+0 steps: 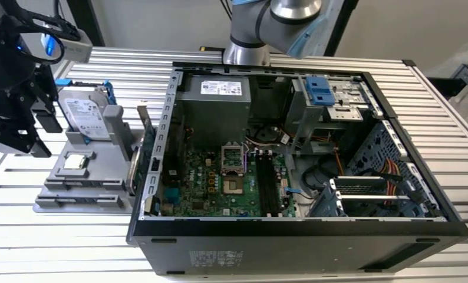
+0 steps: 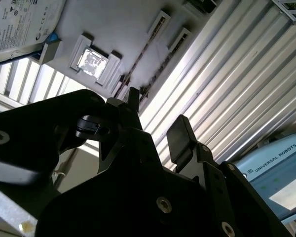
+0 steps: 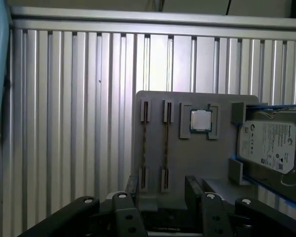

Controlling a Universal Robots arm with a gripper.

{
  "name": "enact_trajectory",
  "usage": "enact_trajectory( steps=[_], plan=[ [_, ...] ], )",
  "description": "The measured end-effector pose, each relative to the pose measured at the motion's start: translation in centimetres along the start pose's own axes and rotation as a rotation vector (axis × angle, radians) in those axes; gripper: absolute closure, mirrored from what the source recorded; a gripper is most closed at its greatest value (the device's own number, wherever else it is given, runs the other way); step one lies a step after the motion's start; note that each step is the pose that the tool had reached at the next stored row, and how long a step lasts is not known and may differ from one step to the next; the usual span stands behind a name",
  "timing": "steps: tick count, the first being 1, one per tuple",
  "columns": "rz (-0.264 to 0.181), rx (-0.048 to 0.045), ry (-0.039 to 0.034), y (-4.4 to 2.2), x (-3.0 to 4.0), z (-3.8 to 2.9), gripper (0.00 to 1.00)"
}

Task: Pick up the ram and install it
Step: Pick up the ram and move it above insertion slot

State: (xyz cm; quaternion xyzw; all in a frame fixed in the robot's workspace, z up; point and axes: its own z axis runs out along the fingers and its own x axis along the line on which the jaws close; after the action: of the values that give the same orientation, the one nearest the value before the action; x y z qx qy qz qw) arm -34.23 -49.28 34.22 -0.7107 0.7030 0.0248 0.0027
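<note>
Ribbed metal table (image 3: 64, 98) beneath grey holder (image 3: 197, 158) and spread-fingered claw (image 3: 162, 183).

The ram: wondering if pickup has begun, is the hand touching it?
Apart. The exterior view shows the open hand hanging clear of the gray holder, toward that view's left; in the first wrist view the ram sits in its slot.

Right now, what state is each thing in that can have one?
hand: open, holding nothing.
ram: on edge in a slot of the gray holder, not gripped.
processor chip: flat in its holder recess.
hard drive: propped on edge in the holder.
computer case: side panel off, interior exposed.
motherboard slots: look empty.
</note>
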Motion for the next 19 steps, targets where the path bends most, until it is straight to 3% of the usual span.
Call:
enact_trajectory(
  steps=[19],
  plan=[
    [0.0,0.0001,0.0,0.06,0.06,1.39,0.0]
  ],
)
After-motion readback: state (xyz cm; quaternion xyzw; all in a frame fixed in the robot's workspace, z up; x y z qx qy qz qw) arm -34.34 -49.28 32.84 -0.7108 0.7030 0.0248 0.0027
